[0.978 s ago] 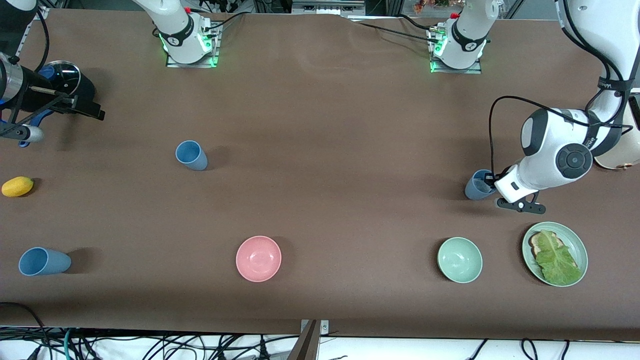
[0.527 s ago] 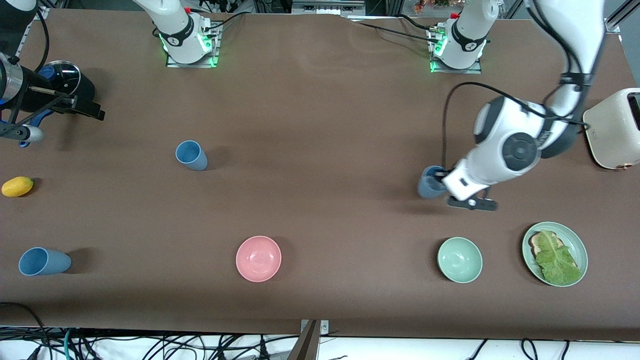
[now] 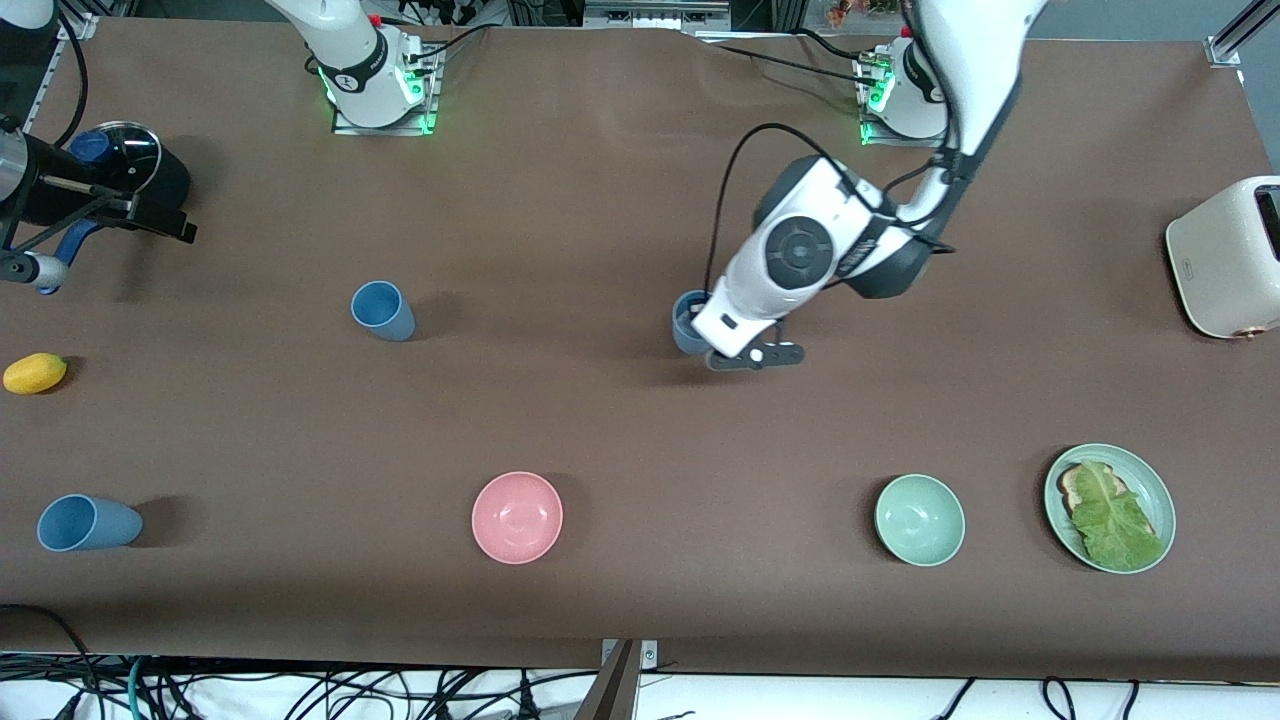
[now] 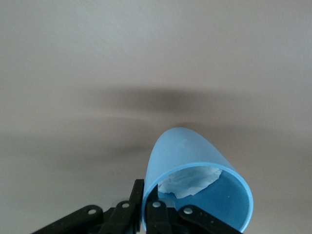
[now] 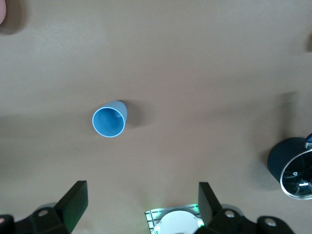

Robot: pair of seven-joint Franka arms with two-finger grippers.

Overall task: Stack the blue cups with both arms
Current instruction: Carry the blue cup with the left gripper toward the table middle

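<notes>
While my right gripper (image 5: pixel 141 207) hangs high over the right arm's end of the table with its fingers (image 5: pixel 73 202) spread wide and nothing between them, that arm waits. At that end a black round appliance (image 3: pixel 125 165) sits near the table's edge, a yellow lemon (image 3: pixel 35 373) lies nearer the front camera, and one blue cup (image 3: pixel 85 523) stands nearest the camera of all. A second blue cup (image 3: pixel 381 309) stands upright on the brown table (image 3: pixel 600 150), apart from everything — it is the one my right wrist camera looks down into. The pink bowl (image 3: pixel 517 517) rests near the front edge. Over the middle of the table my left gripper (image 3: pixel 712 335) is pinched tight on the rim of a third blue cup (image 3: pixel 687 322) — a crumpled white scrap (image 4: pixel 187 181) lies inside it. Toward the left arm's end sit the pale green bowl (image 3: pixel 920 520), a green plate (image 3: pixel 1160 495) with lettuce on toast (image 3: pixel 1108 518), and a cream toaster (image 3: pixel 1225 260).
</notes>
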